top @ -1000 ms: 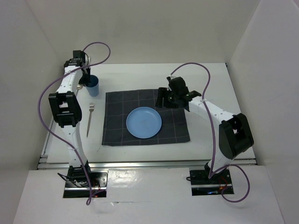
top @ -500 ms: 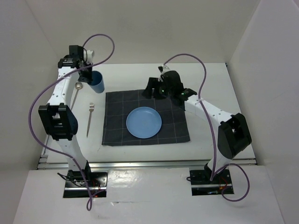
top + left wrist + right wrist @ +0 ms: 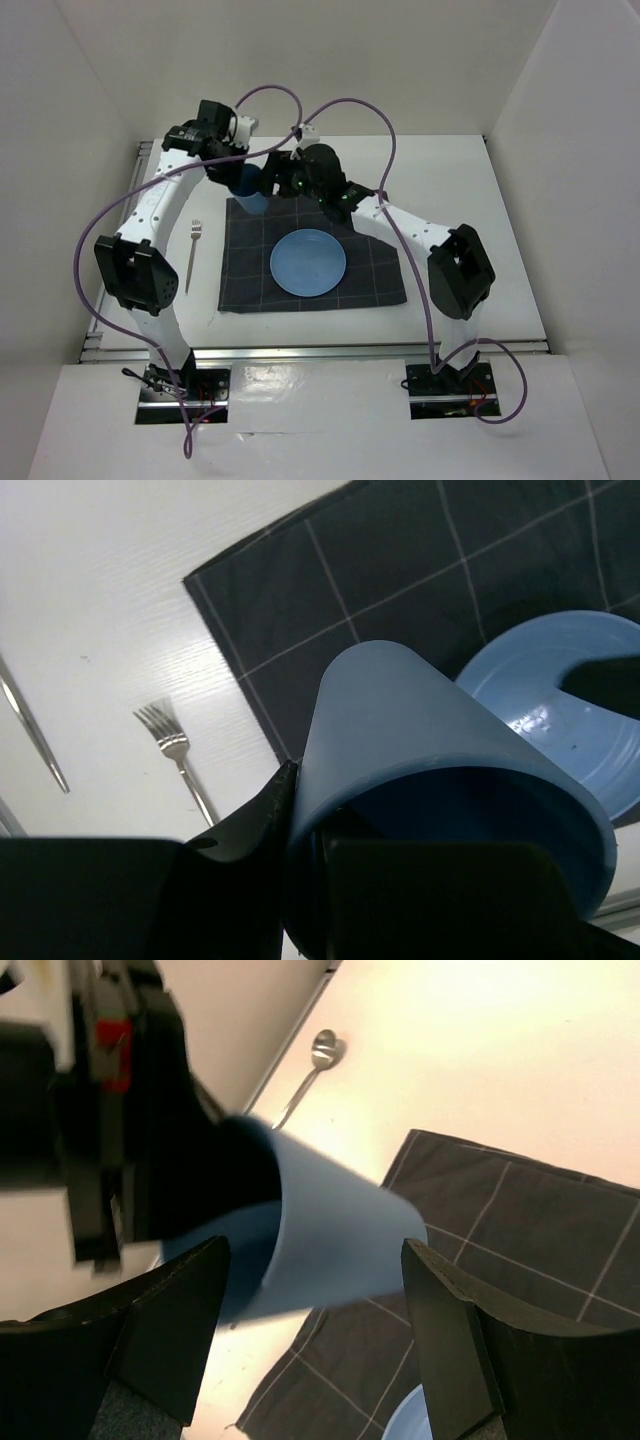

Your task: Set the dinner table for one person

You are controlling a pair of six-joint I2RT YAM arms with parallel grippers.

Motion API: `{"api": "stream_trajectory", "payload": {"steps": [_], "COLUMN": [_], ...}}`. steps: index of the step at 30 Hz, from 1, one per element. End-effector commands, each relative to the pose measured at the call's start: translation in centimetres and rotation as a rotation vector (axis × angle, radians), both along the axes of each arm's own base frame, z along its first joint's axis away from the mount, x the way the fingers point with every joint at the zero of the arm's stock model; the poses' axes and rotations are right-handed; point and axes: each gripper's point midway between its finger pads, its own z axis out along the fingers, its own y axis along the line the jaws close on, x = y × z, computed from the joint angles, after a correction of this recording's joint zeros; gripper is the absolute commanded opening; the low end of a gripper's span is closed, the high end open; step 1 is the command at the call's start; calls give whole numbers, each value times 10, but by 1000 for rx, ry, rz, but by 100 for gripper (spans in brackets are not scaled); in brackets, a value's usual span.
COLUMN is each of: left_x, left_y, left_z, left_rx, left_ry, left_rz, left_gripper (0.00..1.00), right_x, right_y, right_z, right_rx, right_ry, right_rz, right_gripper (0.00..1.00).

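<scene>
My left gripper (image 3: pixel 240 174) is shut on the rim of a blue cup (image 3: pixel 253 192), one finger inside and one outside (image 3: pixel 268 805). It holds the cup tilted above the far left corner of the dark checked placemat (image 3: pixel 372 262). My right gripper (image 3: pixel 284 181) is open and empty, its fingers either side of the cup (image 3: pixel 335 1230) in the right wrist view; I cannot tell whether they touch it. A blue plate (image 3: pixel 308 263) lies on the placemat. A fork (image 3: pixel 190 256) lies on the white dinner table (image 3: pixel 450 200) left of the placemat.
A spoon (image 3: pixel 312 1062) lies on the table near the far left wall, hidden under the left arm in the top view. White walls enclose the table. Both arms and their purple cables crowd the space above the placemat's far edge.
My left gripper has carried the blue cup from the far left of the table rightward over the placemat's corner. My right gripper has swung left toward the cup.
</scene>
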Motion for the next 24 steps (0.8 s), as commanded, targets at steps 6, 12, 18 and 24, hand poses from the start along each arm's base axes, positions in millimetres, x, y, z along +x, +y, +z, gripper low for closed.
{"api": "stream_trajectory", "payload": {"steps": [6, 12, 18, 24], "left_x": [-14, -14, -21, -14], "left_y": [-39, -39, -45, -31], "left_z": [-1, 11, 18, 65], "left_rx": [40, 49, 32, 53], "left_ry": [-6, -45, -41, -156], "left_rz": [-96, -91, -112, -60], "left_gripper": [0, 0, 11, 65], "right_x": [24, 22, 17, 23], "right_y": [-10, -22, -35, -61], "right_z": [-12, -41, -57, -56], "right_rx": [-53, -108, -141, -178], "right_ry": [12, 72, 100, 113], "right_rz": [-146, -193, -232, -309], "right_gripper": [74, 38, 0, 0]}}
